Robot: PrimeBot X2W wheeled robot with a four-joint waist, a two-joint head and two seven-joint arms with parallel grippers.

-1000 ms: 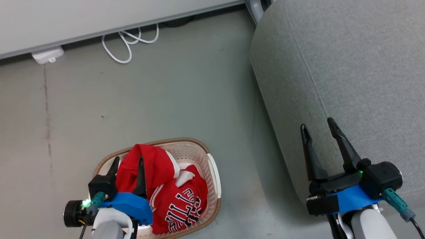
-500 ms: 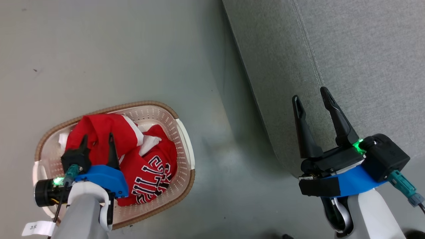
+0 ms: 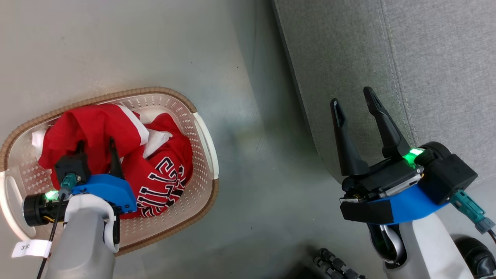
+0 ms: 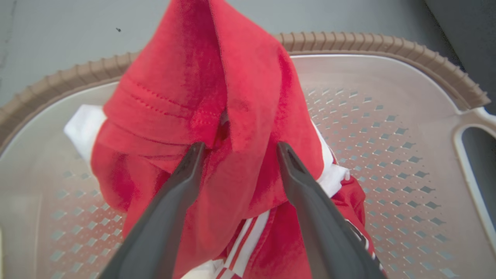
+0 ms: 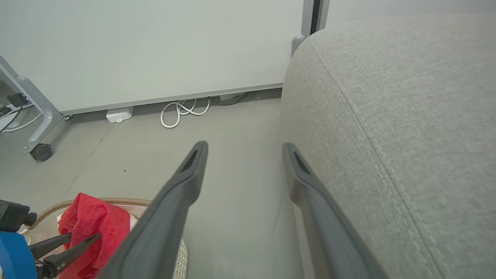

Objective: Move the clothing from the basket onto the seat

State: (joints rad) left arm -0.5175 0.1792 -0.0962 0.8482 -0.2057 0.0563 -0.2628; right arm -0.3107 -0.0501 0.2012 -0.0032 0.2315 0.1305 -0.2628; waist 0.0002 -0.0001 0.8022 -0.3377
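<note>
A basket (image 3: 155,92) stood on a grey floor (image 3: 135,46) with the clothing (image 3: 128,155) heaped inside it. A plain garment (image 3: 89,124) was bunched high at the basket's middle and left. A lettered garment (image 3: 162,174) lay lower, against the basket's right wall, partly tucked under the plain one.

The left gripper (image 3: 96,142) reached down into the basket. Its jaws were spread wide on either side of a raised fold of the plain garment, with cloth between them but nothing pinched. Whether the tips touched the cloth could not be told. The fold stood proud of the heap, so it was probably chosen as the easiest part to catch.

The right gripper (image 3: 352,97) hung outside the basket, to its right, over the near edge of the seat (image 3: 426,77). Its jaws were spread and held nothing. It seemed parked out of the left arm's way.

The seat rose just right of the basket, with a strip of floor between them. Its side looked taller than the basket, so a lifted garment would have to clear both the basket's rim and that edge. The overlapping garments might drag one another.

Far beyond the basket, a white cable (image 5: 182,112), a small white box (image 5: 119,114) and a caster (image 5: 40,152) lay along a pale wall panel (image 5: 155,50), well apart from the path.
</note>
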